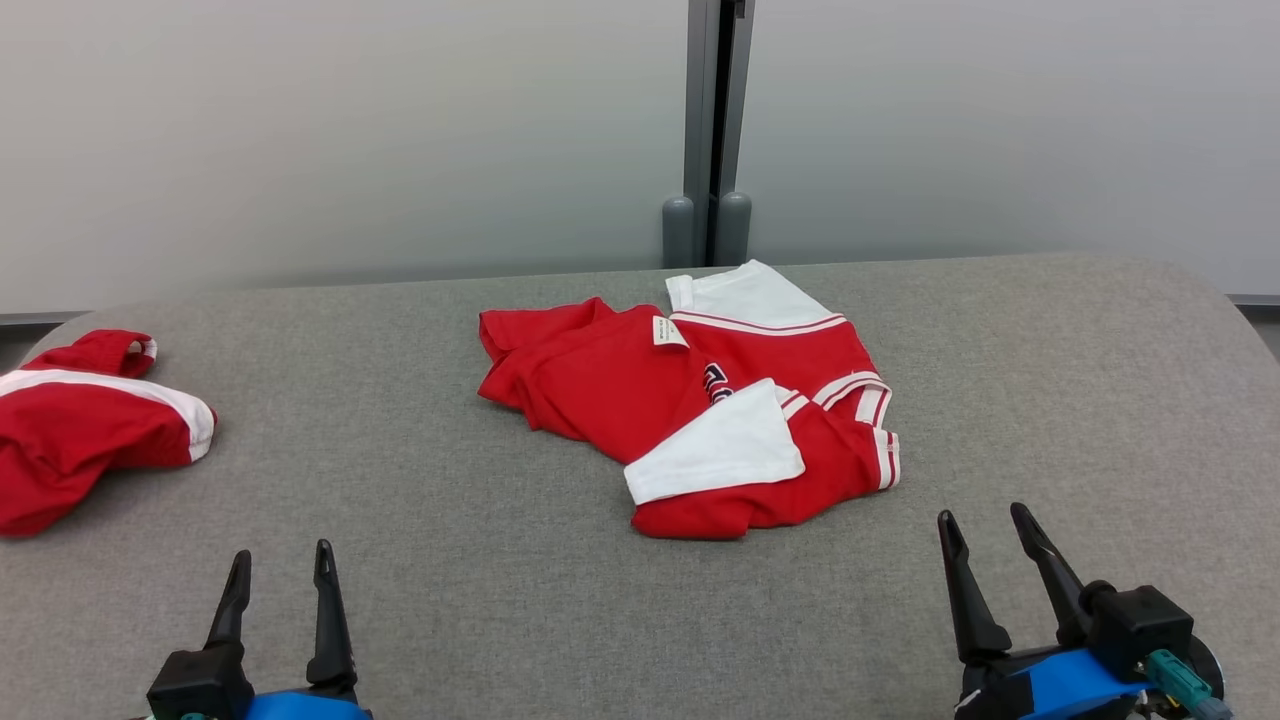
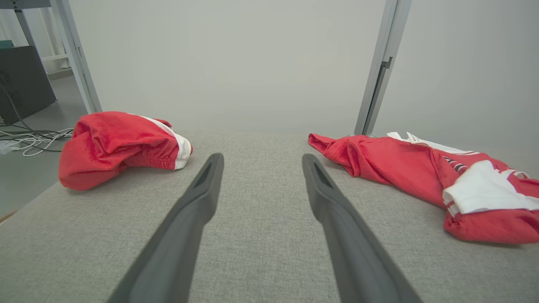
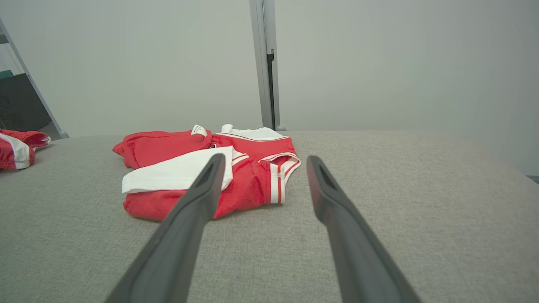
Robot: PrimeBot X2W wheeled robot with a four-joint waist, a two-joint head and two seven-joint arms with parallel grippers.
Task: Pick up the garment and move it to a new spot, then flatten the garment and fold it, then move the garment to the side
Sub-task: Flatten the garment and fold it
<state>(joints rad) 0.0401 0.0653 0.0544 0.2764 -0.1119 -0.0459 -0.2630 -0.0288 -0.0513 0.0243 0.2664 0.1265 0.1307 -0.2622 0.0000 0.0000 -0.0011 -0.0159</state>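
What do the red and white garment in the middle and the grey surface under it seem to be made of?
The middle garment is probably a thin knit sports fabric, perhaps polyester. It looks matte with a faint sheen, lies in soft folds, and shows a fine texture in the wrist views. The grey surface seems to be a woven textile cover. It is matte, with a speckled weave and a rounded edge.

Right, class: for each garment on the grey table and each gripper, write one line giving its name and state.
Centre garment: crumpled, folded over itself, lying untouched.
Left-edge garment: bunched up, lying untouched.
Left gripper: open, empty, clear of both garments.
Right gripper: open, empty, clear of both garments.
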